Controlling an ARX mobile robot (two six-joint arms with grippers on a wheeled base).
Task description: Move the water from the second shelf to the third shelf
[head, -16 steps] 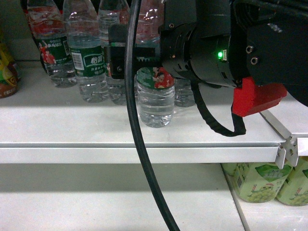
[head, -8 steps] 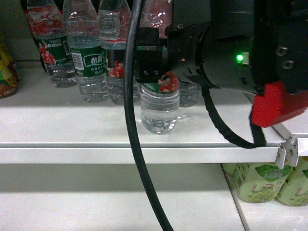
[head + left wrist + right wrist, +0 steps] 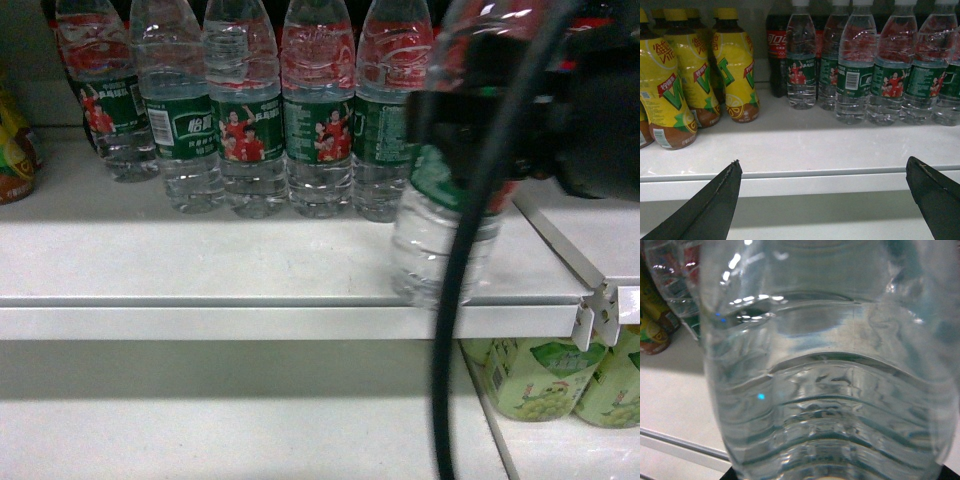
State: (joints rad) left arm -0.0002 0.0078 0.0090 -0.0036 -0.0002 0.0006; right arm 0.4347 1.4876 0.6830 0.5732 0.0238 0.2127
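Note:
A clear water bottle (image 3: 432,240) with a dark green label hangs blurred at the front edge of the white shelf (image 3: 200,262), right of centre. My right gripper (image 3: 470,125) is shut on its upper body. The ribbed lower body of this bottle (image 3: 830,390) fills the right wrist view and hides the fingers. My left gripper (image 3: 822,167) stands open below the shelf's front lip, with nothing between its dark fingertips (image 3: 732,172). It does not show in the head view.
A row of like water bottles (image 3: 250,130) stands at the back of the shelf. Yellow drink bottles (image 3: 735,65) and a cola bottle (image 3: 776,50) stand to the left. Green bottles (image 3: 540,385) sit lower right. A black cable (image 3: 455,330) hangs in front.
My right gripper has drawn the water bottle right and out toward the shelf's front edge. The arm no longer covers the back row of bottles.

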